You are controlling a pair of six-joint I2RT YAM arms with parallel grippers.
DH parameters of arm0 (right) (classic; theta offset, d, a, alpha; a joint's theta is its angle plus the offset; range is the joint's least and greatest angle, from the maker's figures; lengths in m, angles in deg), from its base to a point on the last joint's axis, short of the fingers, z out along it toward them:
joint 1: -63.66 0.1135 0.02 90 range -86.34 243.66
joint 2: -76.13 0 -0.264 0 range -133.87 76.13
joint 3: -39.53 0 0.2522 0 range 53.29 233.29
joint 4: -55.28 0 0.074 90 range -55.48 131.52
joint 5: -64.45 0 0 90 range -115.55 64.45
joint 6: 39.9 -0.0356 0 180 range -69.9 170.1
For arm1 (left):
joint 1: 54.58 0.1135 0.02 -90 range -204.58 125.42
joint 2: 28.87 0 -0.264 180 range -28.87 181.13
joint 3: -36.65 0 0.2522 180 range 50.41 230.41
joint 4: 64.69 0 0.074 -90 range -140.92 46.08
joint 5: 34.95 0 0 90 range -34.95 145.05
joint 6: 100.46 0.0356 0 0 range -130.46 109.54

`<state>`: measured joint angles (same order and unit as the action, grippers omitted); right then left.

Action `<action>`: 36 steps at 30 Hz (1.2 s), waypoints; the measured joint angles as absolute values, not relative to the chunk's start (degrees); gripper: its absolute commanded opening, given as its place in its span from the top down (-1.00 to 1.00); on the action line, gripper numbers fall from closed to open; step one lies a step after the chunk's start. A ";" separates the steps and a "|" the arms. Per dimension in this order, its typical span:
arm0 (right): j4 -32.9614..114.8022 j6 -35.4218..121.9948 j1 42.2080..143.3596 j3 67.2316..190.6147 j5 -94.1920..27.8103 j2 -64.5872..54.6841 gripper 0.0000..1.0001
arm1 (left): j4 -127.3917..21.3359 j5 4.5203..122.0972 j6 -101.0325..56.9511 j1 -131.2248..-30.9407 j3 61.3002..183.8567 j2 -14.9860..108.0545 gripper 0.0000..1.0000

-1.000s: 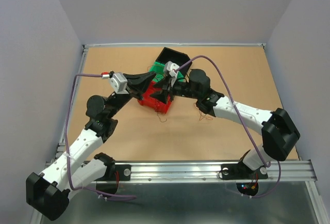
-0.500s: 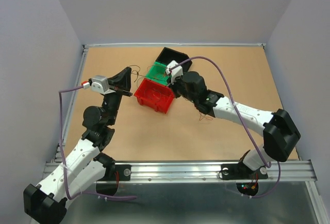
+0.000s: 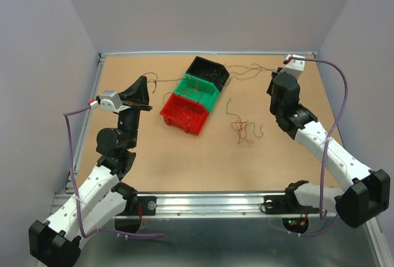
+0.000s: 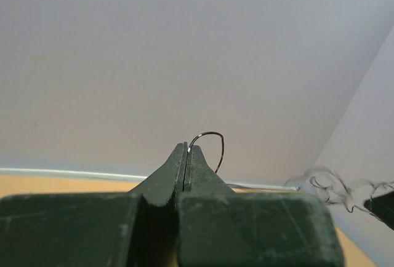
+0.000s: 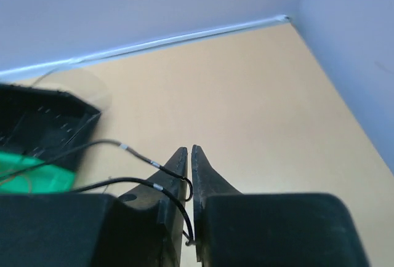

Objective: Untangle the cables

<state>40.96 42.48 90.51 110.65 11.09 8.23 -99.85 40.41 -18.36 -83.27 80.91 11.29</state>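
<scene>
A thin dark cable (image 3: 245, 71) runs stretched from my left gripper (image 3: 144, 81) to the green bin, and another trails from my right gripper (image 3: 271, 77) toward the black bin. Both grippers are lifted above the table. In the left wrist view the jaws (image 4: 186, 148) are shut on the cable's end, which curls up in a small loop (image 4: 213, 139). In the right wrist view the jaws (image 5: 189, 151) pinch a dark cable (image 5: 126, 148) that hooks in between them. A small tangle of red and brown cables (image 3: 242, 126) lies loose on the table right of the bins.
Three bins stand in a row at mid-table: black (image 3: 203, 66), green (image 3: 204, 96), red (image 3: 183, 118). The stretched cable reaches only to the green one. Pale walls enclose the table on three sides. The metal rail runs along the near edge.
Both grippers have pulled away from the bins: the left to the left, the right far to the back right. A dark cable now hangs from each of them, and loose cables show on the table.
</scene>
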 measured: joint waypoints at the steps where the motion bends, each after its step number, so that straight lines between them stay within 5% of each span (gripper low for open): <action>1: 40.70 41.72 89.26 110.22 13.08 8.86 0.99 | -100.22 40.17 -18.36 -83.14 80.91 11.29 1.00; 15: 39.60 34.00 86.42 106.59 22.17 10.33 0.99 | -101.58 36.04 -17.66 -82.59 81.28 12.27 1.00; 25: 40.52 26.44 80.93 97.32 32.58 30.00 0.99 | -96.83 30.47 -22.95 -69.35 85.41 15.68 1.00; 31: 41.79 28.58 80.91 95.55 26.63 35.84 0.99 | -96.81 34.69 -24.35 -68.71 85.24 14.94 1.00; 33: 42.29 30.00 80.91 95.55 22.76 34.96 0.78 | -97.27 35.85 -24.39 -68.71 84.67 13.30 1.00; 34: 42.38 30.77 80.91 95.55 20.49 34.33 0.03 | -97.58 36.37 -24.39 -68.71 84.52 12.30 1.00; 36: 42.69 31.93 80.91 95.55 15.95 32.34 -0.58 | -98.43 37.00 -24.42 -68.71 84.52 10.57 1.00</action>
<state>42.69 31.93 80.91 95.55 15.95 32.34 -98.43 37.00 -24.42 -68.71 84.52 10.57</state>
